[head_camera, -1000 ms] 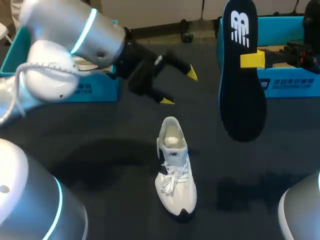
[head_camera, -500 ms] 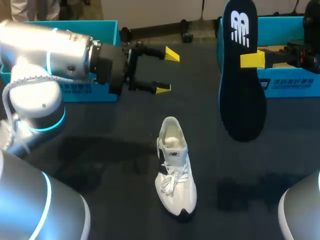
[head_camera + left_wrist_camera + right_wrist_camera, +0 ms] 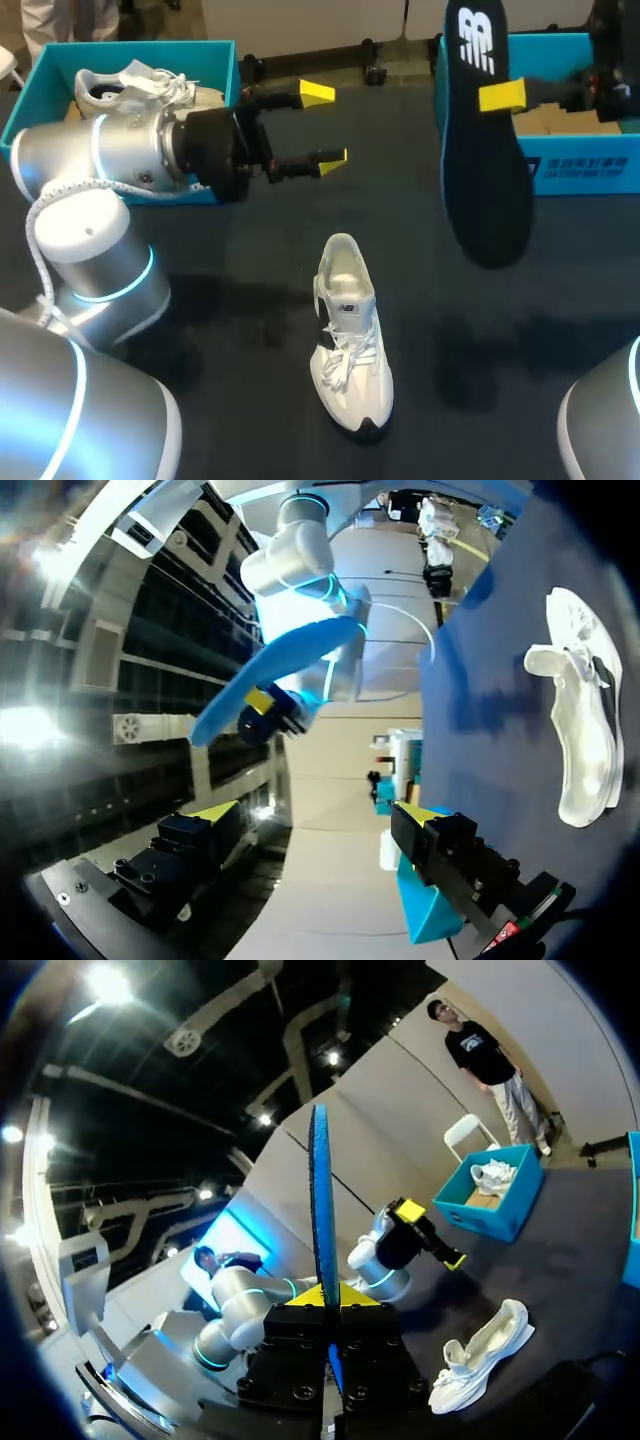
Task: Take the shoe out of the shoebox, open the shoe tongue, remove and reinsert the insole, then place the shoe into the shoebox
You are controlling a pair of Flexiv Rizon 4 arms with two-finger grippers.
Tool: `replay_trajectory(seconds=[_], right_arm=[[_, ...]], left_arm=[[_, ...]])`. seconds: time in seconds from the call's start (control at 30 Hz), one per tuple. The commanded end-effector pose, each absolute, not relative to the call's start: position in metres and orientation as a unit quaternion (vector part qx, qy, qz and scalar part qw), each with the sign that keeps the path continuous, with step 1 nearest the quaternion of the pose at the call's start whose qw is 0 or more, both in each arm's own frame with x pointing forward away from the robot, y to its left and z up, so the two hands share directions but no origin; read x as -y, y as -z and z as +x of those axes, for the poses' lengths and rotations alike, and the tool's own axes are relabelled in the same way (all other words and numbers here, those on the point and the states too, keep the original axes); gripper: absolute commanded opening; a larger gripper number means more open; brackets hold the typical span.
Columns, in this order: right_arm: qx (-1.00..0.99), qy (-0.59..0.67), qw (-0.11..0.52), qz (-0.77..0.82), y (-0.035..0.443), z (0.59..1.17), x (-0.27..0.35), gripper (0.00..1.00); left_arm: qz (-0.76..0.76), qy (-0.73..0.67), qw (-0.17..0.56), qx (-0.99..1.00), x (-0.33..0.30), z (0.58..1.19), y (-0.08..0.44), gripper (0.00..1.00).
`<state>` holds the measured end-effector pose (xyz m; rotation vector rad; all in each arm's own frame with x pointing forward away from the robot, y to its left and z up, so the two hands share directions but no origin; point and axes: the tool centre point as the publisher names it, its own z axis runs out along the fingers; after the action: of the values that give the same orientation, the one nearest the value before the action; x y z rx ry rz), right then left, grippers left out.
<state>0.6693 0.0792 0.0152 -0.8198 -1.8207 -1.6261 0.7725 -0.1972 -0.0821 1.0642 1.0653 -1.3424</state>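
left pincer: fingers are standing wide apart, fully released, gripping nothing and touching nothing. It's hanging above the table, pointing toward 3 o'clock, at about 11 o'clock from the loose shoe.
right pincer: it's clenching the insole, one yellow finger pressing on each face. From its own wrist cam the insole is standing edge-on right between the fingers.
insole: just one, dark. It's hanging in the air with its long end drooping toward 6 o'clock, at roughly 1 o'clock from the loose shoe and well apart from it.
loose shoe: white, lying out on the table near the middle. The toe is pointing to about 5 o'clock, the heel opening is facing 12 and the laces are flopping loose.
shoes counted: two. The second shoe, also white, is sitting in the left box.
boxes counted: two, both blue. The left box is sitting at 10 o'clock and the right box at 2 o'clock.
pincers counted: two.
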Motion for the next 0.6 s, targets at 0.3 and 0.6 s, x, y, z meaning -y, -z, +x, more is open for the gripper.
replay_trajectory(seconds=[0.3, 0.6], right_arm=[[0.692, 0.539, 0.355, -0.324, 0.012, 0.742, -0.090, 0.00], [0.692, 0.539, 0.355, -0.324, 0.012, 0.742, -0.090, 0.00]], left_arm=[[0.433, 0.566, 0.548, -0.437, 0.196, 0.772, 0.081, 1.00], [0.435, 0.570, 0.541, -0.439, 0.193, 0.771, 0.085, 1.00]])
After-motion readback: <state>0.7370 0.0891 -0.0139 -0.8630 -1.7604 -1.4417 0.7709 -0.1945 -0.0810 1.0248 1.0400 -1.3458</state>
